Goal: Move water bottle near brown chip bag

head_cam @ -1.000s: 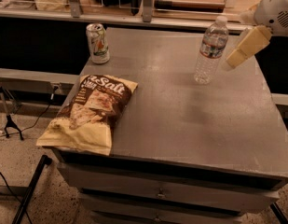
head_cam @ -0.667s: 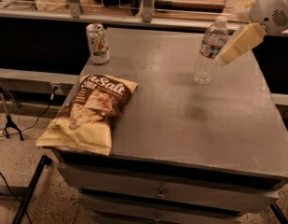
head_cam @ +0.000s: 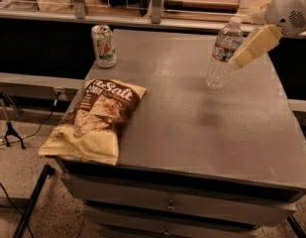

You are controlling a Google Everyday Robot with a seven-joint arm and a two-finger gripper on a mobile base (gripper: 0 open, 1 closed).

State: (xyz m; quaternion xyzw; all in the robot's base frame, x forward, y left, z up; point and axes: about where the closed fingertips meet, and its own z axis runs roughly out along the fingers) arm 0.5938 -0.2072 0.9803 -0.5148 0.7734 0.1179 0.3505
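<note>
The gripper (head_cam: 245, 54), a cream, blocky piece hanging from a rounded white housing, is reaching down and left over the table's far right corner. Its tip is lying just beside the label band of the water bottle (head_cam: 222, 53). I cannot tell how far open it is, but it is not holding anything.

The bottle, clear ribbed plastic with a white cap, is standing upright near the far right corner, its base on the dull grey table (head_cam: 202, 133). The brown chip bag (head_cam: 95, 120), flat and crinkly with cream edges, is lying at the near left corner and overhanging the edge, well apart from the bottle. A pale soda can (head_cam: 104, 45) is standing at the far left corner.

Compared with 1 second ago, the gripper is sitting closer to the bottle, while the bottle, bag and can are staying in place.
</note>
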